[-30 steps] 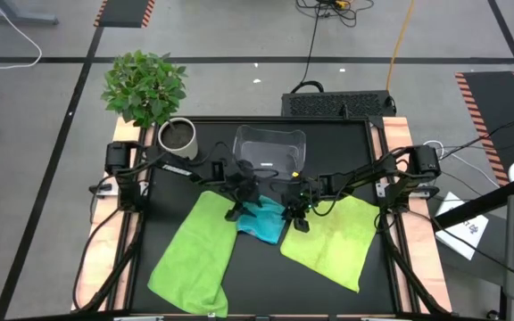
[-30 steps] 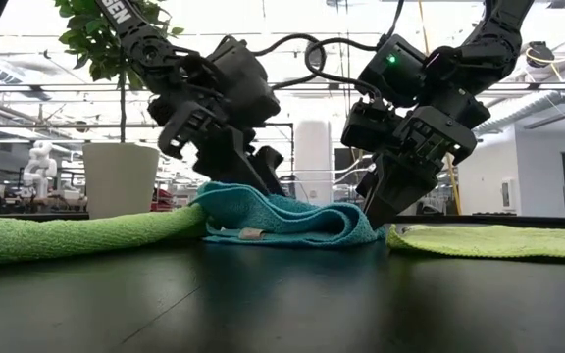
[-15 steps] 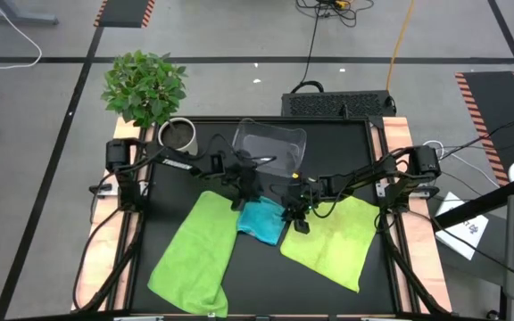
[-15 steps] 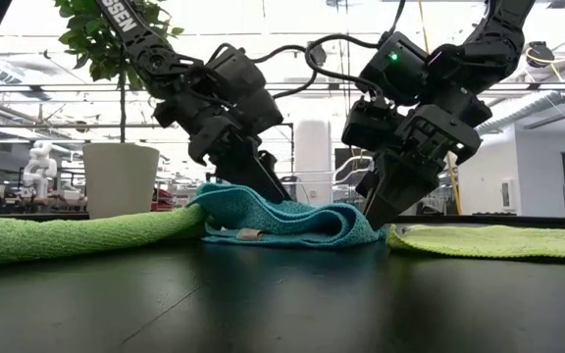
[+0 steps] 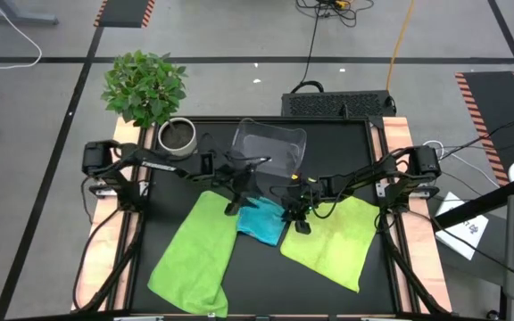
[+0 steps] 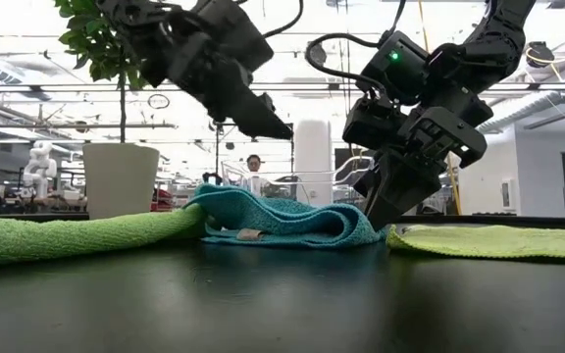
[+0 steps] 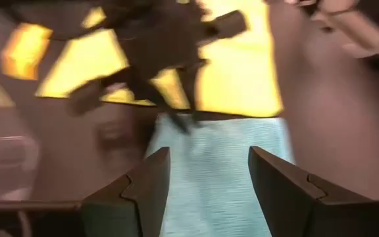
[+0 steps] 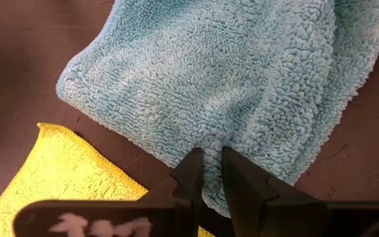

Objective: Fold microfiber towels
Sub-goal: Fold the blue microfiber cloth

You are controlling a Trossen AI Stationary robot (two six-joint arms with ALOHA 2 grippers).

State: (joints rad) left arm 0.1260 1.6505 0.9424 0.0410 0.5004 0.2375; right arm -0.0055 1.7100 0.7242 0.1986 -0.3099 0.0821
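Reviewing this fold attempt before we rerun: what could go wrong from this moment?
1. The right pincer is pinching only an edge of the turquoise towel; a thin bite could slip when pulled.
2. That towel sits between the two lime-green towels, left and right, close to both; dragging it may shift them.
3. The left pincer is open and lifted clear, so nothing pins the far side: the towel may bunch rather than fold.

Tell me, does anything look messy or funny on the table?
Yes. The blue towel is bunched up in rumpled folds between two flat green towels, its edge pinched by the right gripper. The left gripper hangs open above it.
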